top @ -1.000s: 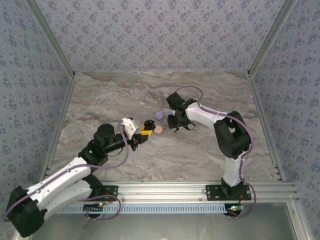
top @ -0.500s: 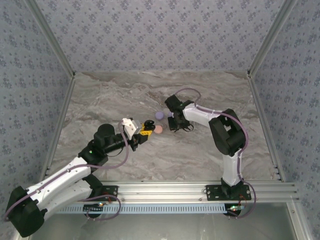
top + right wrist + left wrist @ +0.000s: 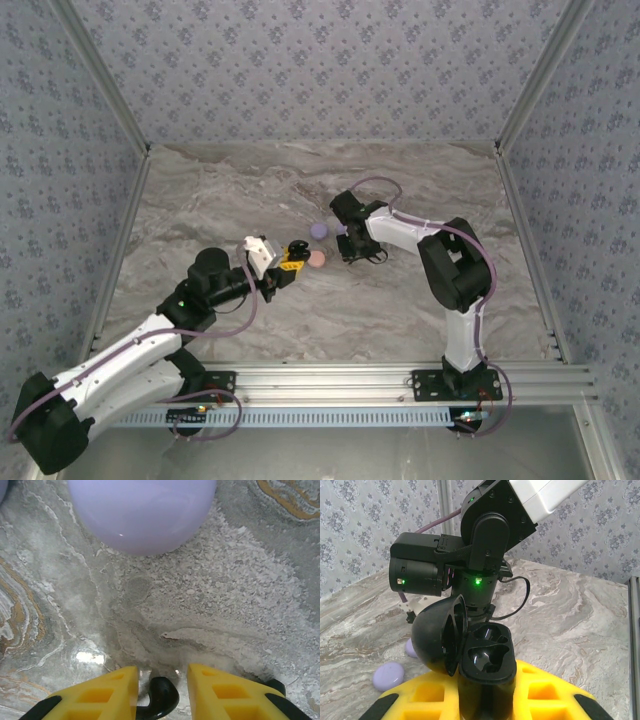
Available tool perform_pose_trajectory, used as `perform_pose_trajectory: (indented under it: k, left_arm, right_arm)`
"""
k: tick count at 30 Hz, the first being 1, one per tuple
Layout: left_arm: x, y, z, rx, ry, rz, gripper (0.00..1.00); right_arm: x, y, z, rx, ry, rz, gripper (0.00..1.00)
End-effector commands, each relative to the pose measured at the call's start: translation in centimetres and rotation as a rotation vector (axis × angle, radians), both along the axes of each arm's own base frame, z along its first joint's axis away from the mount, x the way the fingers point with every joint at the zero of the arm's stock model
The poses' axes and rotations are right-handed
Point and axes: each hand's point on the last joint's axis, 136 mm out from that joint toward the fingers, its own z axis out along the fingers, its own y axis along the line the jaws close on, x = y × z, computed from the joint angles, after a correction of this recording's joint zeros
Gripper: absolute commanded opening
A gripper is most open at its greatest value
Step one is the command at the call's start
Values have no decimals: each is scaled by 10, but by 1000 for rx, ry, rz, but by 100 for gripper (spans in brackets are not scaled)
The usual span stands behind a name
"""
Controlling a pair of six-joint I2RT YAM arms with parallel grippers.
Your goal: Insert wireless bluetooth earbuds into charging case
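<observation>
While the left claw (image 3: 485,705) clamps the open black charging case (image 3: 487,662), the right claw (image 3: 162,680) closely brackets a black earbud (image 3: 159,698), grip unclear; a lilac disc (image 3: 142,510) lies ahead.

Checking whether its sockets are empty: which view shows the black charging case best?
Left wrist: the charging case sits close up, lid open, both sockets empty. Top external shows it as a small dark blob.

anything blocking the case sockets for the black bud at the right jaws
Nothing visible does: the charging case held in the left jaws has its lid open and both sockets empty; the black earbud lies between the right jaws.
</observation>
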Motion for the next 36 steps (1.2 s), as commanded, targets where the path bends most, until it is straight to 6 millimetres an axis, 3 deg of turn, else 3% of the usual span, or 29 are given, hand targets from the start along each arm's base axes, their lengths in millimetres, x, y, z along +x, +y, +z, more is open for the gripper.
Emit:
perform_pose_trajectory:
  k: [1,24,36]
  left_arm:
    - [-1,2,11,-12,-33,7,3]
    - [-1,2,8,-6,-29,11,4]
    - [0,2,9,-8,-28,13,4]
  right_arm:
    - [-9,-10,-7,-51,33,-5,34]
    - [-19,-12,-12,-52,59,2,31]
    - [-19,-8,-6,-25,49,10,23]
